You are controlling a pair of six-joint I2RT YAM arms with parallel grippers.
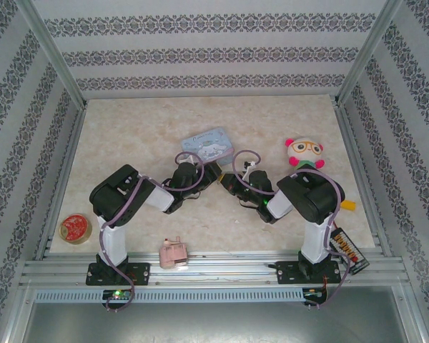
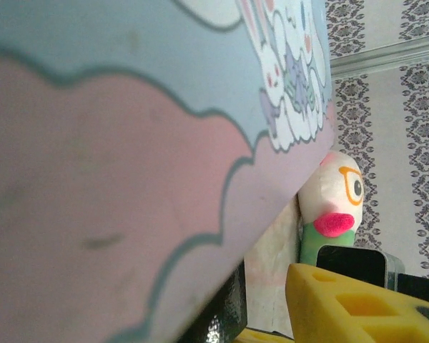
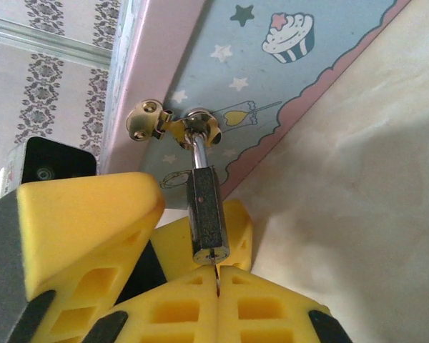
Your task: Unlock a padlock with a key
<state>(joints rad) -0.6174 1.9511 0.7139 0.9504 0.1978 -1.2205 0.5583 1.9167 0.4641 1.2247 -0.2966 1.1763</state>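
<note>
Padlock (image 3: 207,214): small, dark body with bright edges, hooked by its silver shackle (image 3: 199,151) through the gold hasp (image 3: 146,121) on the side wall of the blue tin (image 1: 209,143); body pointing away from the tin, keyhole end toward the right claw.
Key: not made out for sure; thin dark sliver (image 3: 216,269) in the seam of the right fingertips, reaching the keyhole end of the padlock.
Right claw (image 3: 216,280): shut, yellow fingertips pressed together just under the padlock's end; whether pinched on the sliver, cannot tell.
Left claw (image 1: 209,174): about half open, one broad yellow finger (image 3: 86,229) on one side of the padlock and the other finger just behind it; gripping or merely flanking the body, cannot tell.
Blue tin: flat on the tabletop (image 1: 129,136), near the middle, cartoon lid up, both claws meeting at its near edge.
Plush toy (image 1: 305,152): right of the tin, white face, orange glasses, pink ears.
Pink toy (image 1: 173,254): near edge, between the arm bases.
Red round item (image 1: 76,229): near-left corner.
Yellow-and-orange stick (image 1: 349,205): right edge, beside the right arm.
</note>
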